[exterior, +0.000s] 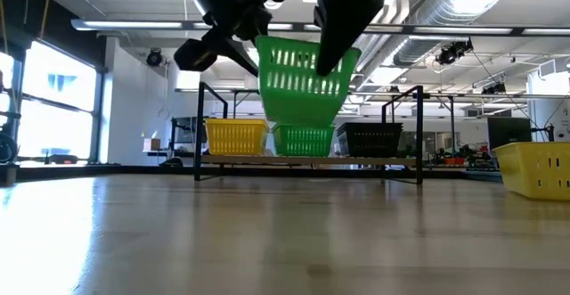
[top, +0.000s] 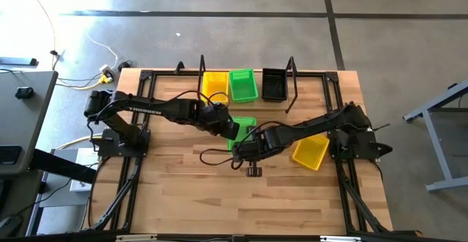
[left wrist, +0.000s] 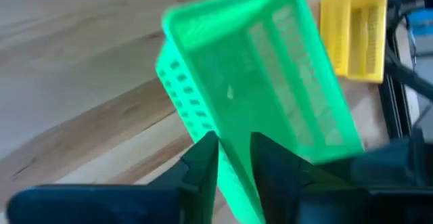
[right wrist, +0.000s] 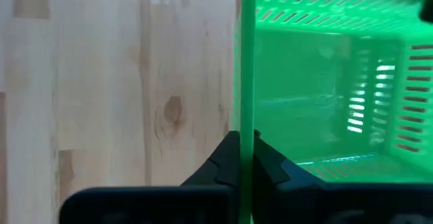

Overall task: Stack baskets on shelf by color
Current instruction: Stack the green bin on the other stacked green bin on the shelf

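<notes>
A green basket [top: 244,124] hangs in the air over the middle of the table, tilted, between my two grippers. My right gripper [right wrist: 246,158] is shut on one of its walls. My left gripper [left wrist: 234,158] is open, with a finger on either side of the basket's rim at the opposite side. On the shelf [exterior: 267,160] at the table's far edge stand a yellow basket [top: 214,83], a green basket [top: 243,85] and a black basket [top: 274,85] in a row. Another yellow basket [top: 310,152] rests on the table at the right. My left gripper's fingers [left wrist: 203,160] stand on either side of the green basket's rim [left wrist: 230,176]; whether they touch it, I cannot tell. My right gripper pinches one side wall [right wrist: 247,116] at its rim, one finger inside the basket and one outside. It comes slanting down from the right. The basket [exterior: 307,77] hangs tilted, clear of the table.
The shelf's black wire uprights [top: 292,66] rise at its ends. Black frame rails [top: 131,176] run along the table's left and right sides. Bare wooden tabletop [top: 241,202] lies toward the near edge.
</notes>
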Robot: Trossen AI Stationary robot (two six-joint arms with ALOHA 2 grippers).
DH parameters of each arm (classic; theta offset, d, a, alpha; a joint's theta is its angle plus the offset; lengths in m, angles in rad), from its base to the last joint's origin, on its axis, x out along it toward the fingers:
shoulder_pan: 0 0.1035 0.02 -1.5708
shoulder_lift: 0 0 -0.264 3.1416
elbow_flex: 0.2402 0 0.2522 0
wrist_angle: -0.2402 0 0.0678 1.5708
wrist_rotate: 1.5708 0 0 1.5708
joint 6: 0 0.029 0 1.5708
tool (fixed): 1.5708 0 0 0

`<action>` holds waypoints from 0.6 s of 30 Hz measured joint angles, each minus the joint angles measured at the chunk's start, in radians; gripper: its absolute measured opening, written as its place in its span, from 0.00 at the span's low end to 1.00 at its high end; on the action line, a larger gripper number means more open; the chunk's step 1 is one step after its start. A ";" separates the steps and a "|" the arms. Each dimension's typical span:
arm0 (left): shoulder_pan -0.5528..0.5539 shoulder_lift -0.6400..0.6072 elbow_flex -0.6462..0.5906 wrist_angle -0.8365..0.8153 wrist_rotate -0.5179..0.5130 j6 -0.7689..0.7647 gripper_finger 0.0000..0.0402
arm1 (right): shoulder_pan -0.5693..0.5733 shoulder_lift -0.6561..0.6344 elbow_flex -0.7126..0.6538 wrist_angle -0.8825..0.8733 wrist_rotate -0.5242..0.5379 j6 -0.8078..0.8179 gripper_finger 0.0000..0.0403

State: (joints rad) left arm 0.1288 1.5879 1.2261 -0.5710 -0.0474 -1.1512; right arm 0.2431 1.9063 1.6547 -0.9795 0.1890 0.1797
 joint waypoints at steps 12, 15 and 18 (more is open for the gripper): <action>0.107 -0.001 0.001 -0.005 0.172 0.255 0.35 | 0.004 -0.001 0.000 -0.083 0.003 0.174 0.00; 0.138 0.000 0.001 -0.005 0.198 0.312 0.35 | 0.012 -0.001 0.000 -0.108 0.004 0.213 0.00; 0.167 -0.001 0.001 -0.006 0.201 0.364 0.33 | 0.023 -0.004 0.000 -0.121 0.000 0.247 0.00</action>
State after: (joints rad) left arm 0.2963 1.5871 1.2270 -0.5771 0.1533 -0.7875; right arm 0.2663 1.9023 1.6547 -1.1006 0.1894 0.4271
